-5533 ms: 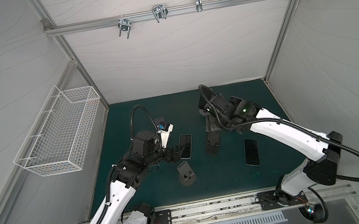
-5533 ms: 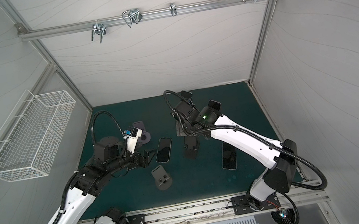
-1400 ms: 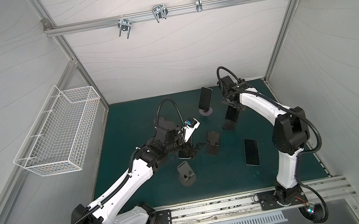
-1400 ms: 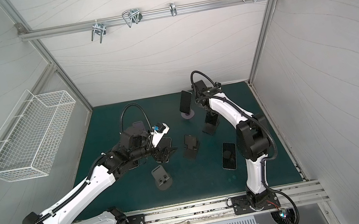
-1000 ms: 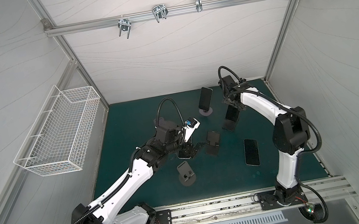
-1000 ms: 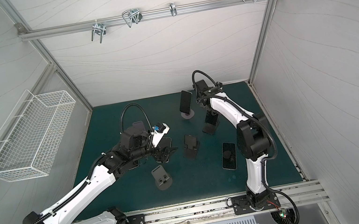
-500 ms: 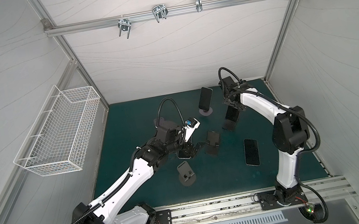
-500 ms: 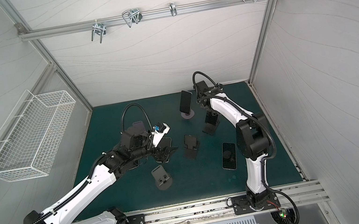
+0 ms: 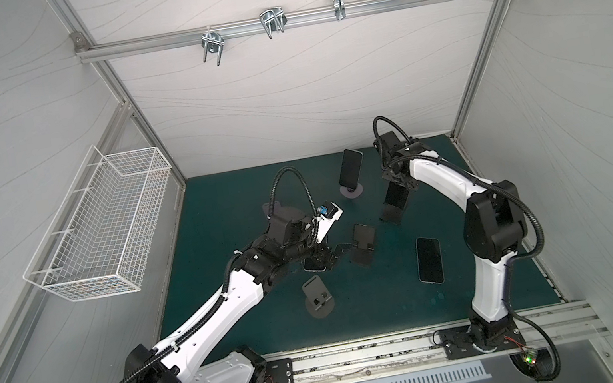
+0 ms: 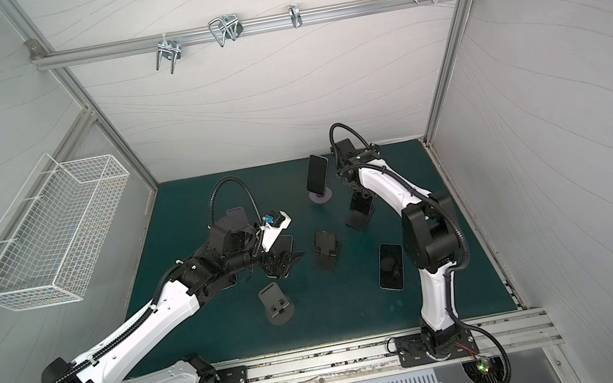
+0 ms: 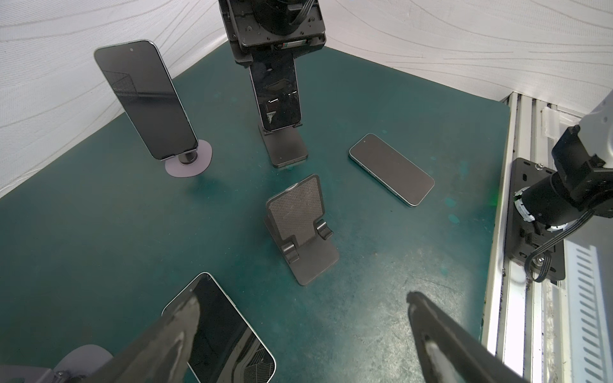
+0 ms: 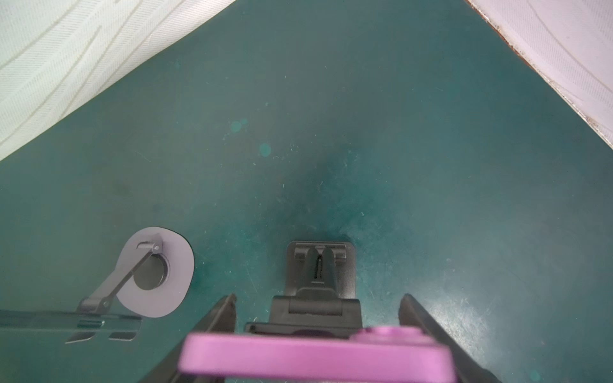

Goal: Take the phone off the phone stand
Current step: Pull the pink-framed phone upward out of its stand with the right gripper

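a dark green mat covers the worktop (image 9: pixel 216 216), scuffed and dotted with pale spots in the right wrist view. white walls (image 9: pixel 300 88) with a faint wavy grain close it in on three sides, framed by aluminium posts. a rail (image 9: pixel 391 3) carrying metal hooks crosses the back wall, and a wire basket (image 9: pixel 99 223) hangs on the left wall.

an empty folding stand (image 9: pixel 364 244) sits near the middle of the mat. beyond it toward the back wall, a little to the right, the phone (image 11: pixel 280 99) stands upright on its black phone stand (image 11: pixel 287 146), bottom edge in the lip and dark screen facing the empty folding stand. the right gripper (image 12: pixel 317 298) sits over the phone's top end with its jaws on either side of the pink edge. whether they press on it cannot be told.

further back and slightly left of the empty folding stand, a second phone (image 9: pixel 350 168) leans on a round-based stand (image 11: pixel 189 162). to the right of the empty folding stand, a third phone (image 9: pixel 429 260) lies flat on the mat. just left of the empty folding stand, the left gripper (image 11: pixel 300 298) hovers with jaws wide apart over a fourth phone (image 11: pixel 225 338), also lying flat. from the empty folding stand toward the worktop's front edge and to the left, another bare stand (image 9: pixel 317 298) rests on a round base.
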Controlling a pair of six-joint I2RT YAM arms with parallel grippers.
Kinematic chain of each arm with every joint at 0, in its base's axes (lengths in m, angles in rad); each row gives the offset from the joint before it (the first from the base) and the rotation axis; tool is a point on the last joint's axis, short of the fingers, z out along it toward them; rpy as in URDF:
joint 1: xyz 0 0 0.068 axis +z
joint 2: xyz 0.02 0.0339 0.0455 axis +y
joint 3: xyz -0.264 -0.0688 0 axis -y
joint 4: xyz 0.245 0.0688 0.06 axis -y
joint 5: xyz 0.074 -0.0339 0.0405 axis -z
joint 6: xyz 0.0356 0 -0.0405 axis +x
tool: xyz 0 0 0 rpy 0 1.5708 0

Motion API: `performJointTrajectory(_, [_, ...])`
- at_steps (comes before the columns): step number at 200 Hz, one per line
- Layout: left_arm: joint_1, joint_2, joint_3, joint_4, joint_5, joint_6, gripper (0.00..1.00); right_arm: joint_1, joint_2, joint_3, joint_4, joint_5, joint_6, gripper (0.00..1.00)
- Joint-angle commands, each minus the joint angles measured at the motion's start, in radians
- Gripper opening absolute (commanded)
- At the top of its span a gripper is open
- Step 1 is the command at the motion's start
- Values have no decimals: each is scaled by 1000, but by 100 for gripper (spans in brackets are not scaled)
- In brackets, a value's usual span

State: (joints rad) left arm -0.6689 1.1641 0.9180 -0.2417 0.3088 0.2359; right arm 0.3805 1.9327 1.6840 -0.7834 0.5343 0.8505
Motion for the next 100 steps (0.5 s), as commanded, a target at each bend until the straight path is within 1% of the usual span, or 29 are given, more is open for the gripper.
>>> performJointTrajectory(1, [-6, 4, 24, 23, -4, 27, 99, -7, 1, -22, 21, -14, 4, 74])
performJointTrajectory(100, [-7, -3, 25, 21, -4, 29, 99, -7, -19, -32, 29, -13, -2, 71])
